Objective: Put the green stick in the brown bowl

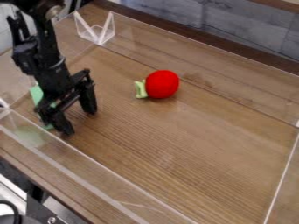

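Note:
My black gripper (70, 115) is low over the wooden table at the left, with its two fingers (54, 121) spread apart and pointing down. A small piece of the green stick (37, 93) shows just left of and behind the gripper, near the clear left wall. Most of the stick is hidden by the arm. I cannot tell whether the fingers touch it. No brown bowl is in view.
A red round object with a small green part (162, 83) lies mid-table, to the right of the gripper. Clear plastic walls (93, 28) ring the table. A faint green reflection (26, 133) shows in the front wall.

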You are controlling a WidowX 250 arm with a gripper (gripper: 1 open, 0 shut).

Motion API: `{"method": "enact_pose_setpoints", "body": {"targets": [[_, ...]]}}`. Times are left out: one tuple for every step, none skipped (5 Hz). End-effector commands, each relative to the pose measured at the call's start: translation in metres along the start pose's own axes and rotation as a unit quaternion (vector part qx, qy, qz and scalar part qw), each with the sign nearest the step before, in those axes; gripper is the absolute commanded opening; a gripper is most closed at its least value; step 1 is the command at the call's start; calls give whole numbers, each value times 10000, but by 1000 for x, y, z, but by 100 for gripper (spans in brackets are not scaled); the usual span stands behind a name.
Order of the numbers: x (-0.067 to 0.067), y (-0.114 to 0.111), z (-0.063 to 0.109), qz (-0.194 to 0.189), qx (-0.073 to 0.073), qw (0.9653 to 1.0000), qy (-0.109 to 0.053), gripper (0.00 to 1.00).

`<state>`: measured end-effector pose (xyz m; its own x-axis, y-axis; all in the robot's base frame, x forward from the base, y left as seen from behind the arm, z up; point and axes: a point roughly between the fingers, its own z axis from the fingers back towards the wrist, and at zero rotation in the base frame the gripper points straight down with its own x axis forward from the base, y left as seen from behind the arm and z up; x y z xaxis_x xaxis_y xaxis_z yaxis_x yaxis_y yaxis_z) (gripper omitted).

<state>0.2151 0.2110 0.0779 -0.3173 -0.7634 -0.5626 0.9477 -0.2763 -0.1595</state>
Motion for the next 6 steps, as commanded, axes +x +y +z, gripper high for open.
{"method": "enact_pose_setpoints", "body": {"targets": [[-22,0,27,-30,209,9998,59,100],[-25,-9,29,-56,213,9997,78,0],[-23,-14,29,63,102,9999,83,0],[-21,-18,32,169,23,9998,71,0],[-17,-11,25,63,89,9999,103,0],[-12,-5,17,-22,130,9998,142,0]]}}
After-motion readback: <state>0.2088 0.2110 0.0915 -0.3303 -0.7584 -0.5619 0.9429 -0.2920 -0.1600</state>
